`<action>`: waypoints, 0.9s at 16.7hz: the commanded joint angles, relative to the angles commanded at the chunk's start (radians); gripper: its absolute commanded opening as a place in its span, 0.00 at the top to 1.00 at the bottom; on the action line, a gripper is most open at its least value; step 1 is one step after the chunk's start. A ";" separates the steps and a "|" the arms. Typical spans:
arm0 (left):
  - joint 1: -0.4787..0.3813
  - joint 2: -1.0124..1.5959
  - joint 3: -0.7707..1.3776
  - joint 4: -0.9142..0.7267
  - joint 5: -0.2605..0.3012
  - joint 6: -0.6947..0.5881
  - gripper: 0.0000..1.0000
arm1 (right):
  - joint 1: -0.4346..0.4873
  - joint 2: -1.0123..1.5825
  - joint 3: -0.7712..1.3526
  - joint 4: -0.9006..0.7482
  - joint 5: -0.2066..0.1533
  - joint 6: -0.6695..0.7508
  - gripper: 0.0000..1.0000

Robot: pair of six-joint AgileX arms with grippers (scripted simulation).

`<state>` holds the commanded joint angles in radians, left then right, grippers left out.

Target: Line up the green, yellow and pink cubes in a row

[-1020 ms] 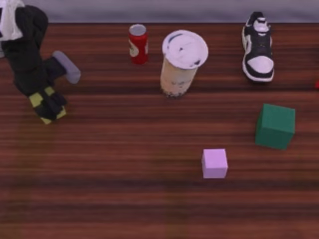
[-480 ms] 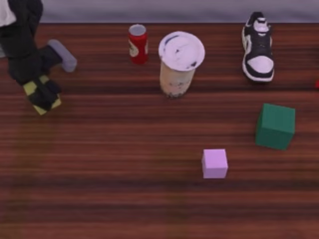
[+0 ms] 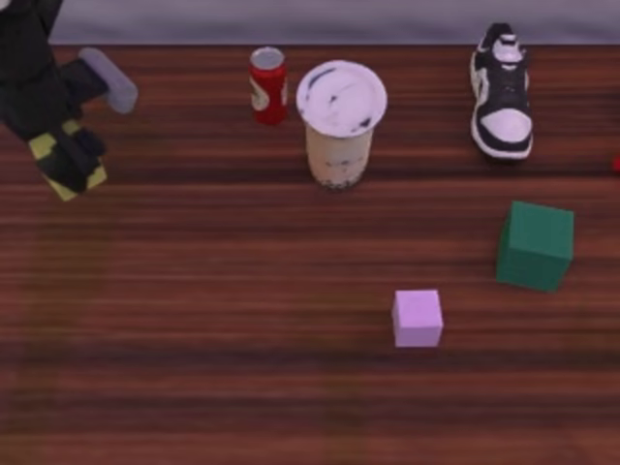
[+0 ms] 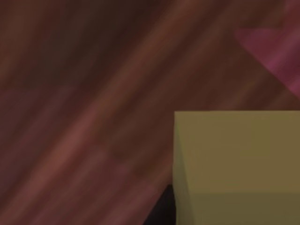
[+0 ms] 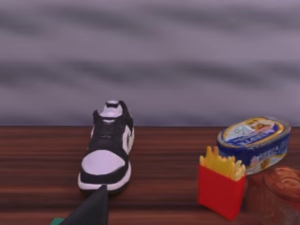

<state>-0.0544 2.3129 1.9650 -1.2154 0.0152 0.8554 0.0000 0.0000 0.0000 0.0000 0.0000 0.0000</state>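
Left pincer [image 3: 66, 167] around yellow cube [image 4: 236, 166]

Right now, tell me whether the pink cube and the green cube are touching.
Apart. The top view shows bare wooden table between the pink cube and the green cube, which sits farther right and back.

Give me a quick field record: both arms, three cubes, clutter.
left gripper: far-left of table, shut on yellow cube, held above the wood
right arm: out of the top view
green cube: right side, on table
pink cube: centre-right, nearer than green, apart from it
row: not formed
clutter: can, cup, shoe along the far edge
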 joint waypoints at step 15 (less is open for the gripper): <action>-0.702 -0.109 -0.105 -0.006 -0.002 -0.061 1.00 | 0.000 0.000 0.000 0.000 0.000 0.000 0.00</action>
<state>-0.7563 2.2039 1.8602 -1.2211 0.0132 0.7942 0.0000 0.0000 0.0000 0.0000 0.0000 0.0000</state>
